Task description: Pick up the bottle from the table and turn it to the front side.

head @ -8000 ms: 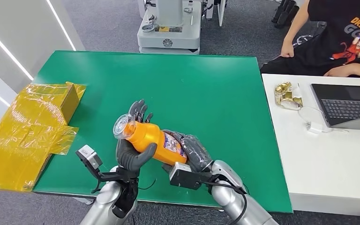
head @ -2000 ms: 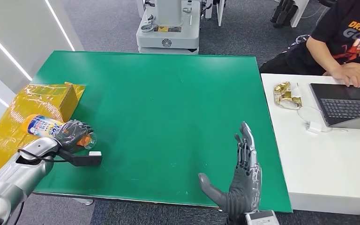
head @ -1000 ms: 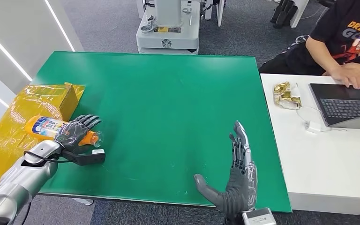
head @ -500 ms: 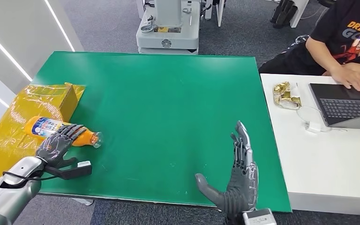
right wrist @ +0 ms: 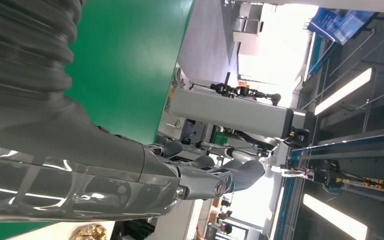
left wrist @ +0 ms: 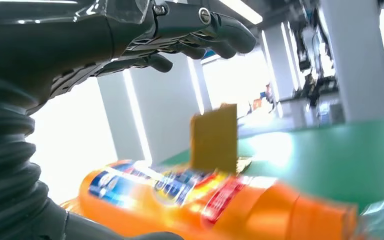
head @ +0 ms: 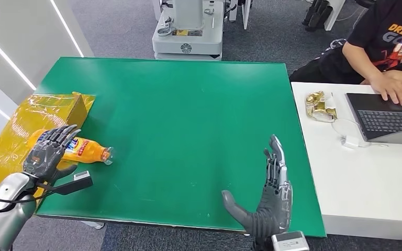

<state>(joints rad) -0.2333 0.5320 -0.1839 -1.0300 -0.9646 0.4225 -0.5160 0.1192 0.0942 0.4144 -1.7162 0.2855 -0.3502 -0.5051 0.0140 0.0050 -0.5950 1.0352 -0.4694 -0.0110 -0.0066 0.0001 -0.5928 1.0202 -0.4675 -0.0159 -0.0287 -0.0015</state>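
**Orange bottle lies at the desk's left edge, the humanoid's left hand poised just above it**

An orange drink bottle [head: 84, 150] lies on its side at the left rim of the green desk [head: 188, 115], its base resting on crinkled yellow packaging [head: 15, 157] beside a yellow-wrapped box [head: 76, 107] and its clear-capped neck pointing toward the middle of the desk. Its long axis runs roughly across the robot's front, left to right. The robot's left hand [head: 47, 151] hovers over the base end with fingers spread and nothing in its grasp; the left wrist view shows the dark fingers [left wrist: 200, 30] arched above the label with clear air between them and the bottle, and the thumb low beside it. The right hand [head: 267, 204] stands upright and flat-palmed near the desk's front edge, fingers apart, holding nothing, well apart from the bottle. The left hand is plainly the nearer one, and any pick-up would seem to call for it to drop down and close across the bottle's width. At a white table to the right, a person [head: 382, 47] in a black T-shirt works at a laptop [head: 387, 117]
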